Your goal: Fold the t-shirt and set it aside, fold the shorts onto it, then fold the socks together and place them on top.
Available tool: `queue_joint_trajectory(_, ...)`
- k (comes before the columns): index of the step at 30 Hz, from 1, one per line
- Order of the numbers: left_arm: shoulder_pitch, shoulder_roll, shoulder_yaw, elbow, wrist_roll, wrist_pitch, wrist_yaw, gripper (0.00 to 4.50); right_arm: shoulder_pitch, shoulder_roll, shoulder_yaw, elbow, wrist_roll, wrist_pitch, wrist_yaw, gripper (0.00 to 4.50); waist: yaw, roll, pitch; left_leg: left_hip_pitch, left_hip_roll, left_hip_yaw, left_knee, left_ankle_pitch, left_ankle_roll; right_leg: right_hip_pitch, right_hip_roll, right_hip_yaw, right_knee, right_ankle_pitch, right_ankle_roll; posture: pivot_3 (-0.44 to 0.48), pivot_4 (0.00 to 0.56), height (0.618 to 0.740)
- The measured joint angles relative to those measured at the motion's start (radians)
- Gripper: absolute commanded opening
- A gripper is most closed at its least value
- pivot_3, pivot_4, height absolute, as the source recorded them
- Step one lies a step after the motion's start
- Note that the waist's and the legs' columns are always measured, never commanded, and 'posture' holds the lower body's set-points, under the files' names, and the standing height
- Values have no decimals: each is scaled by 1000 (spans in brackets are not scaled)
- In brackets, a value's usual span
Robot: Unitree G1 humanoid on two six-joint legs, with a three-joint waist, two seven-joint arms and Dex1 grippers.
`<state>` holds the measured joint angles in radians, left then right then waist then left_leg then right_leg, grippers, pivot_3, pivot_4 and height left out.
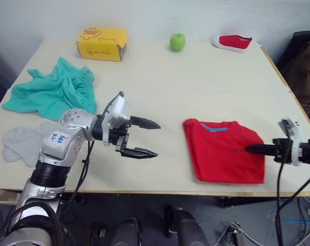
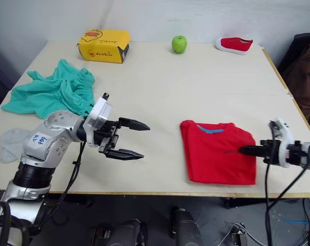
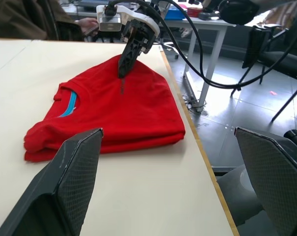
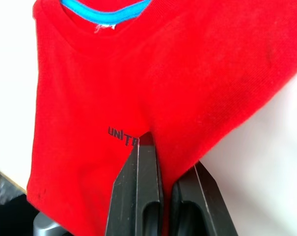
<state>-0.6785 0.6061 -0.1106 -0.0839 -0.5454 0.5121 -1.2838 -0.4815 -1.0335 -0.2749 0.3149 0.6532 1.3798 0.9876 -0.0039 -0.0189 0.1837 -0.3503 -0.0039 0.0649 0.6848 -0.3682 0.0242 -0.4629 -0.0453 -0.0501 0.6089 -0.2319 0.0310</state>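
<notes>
The red t-shirt [image 1: 221, 154] lies folded on the table's front right, blue neck band facing the far side. My right gripper [image 1: 248, 149] reaches in from the right, its fingers [image 4: 143, 177] pressed together on the shirt's right part beside the dark chest print [image 4: 122, 137]. Over bare table at the front centre, left of the shirt, my left gripper [image 1: 157, 139] hangs open and holds nothing. The teal-green shorts [image 1: 52, 89] lie crumpled at the left. Just in front of them, the grey socks [image 1: 19, 143] rest flat near the left front corner.
Along the table's far edge stand a yellow box [image 1: 102, 43], a green apple [image 1: 177, 41] and a small red shoe [image 1: 232, 42]. The table's front edge [image 1: 160, 191] runs just below the shirt. A dark chair stands beyond the right edge.
</notes>
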Motion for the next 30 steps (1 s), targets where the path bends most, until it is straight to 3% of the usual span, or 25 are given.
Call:
queue_joint_trajectory(5,-17,-18,-18,49,20,-29,-6,4500,21,0,-3,8,3,-55,15,15,3,0,0,2,0,-1,0,3,-4,0,1,0,3,0,-1,0,150,740)
queue_joint_trajectory(21,-30,-23,-18,68,36,-45,-9,4500,-6,-159,55,554,-264,-495,109,15,9,0,0,6,-1,1,0,4,-4,0,1,2,2,0,-1,0,150,740)
queue_joint_trajectory(27,-30,-24,-18,53,32,-26,-6,4500,1,-173,49,584,-286,-527,162,15,1,0,0,8,0,2,0,4,-5,1,1,3,3,0,-1,0,150,740)
queue_joint_trajectory(30,-30,-28,-17,41,23,-7,-3,4500,39,-168,15,502,-257,-507,185,758,2,0,0,9,0,2,0,4,-6,1,1,3,4,0,-1,0,150,740)
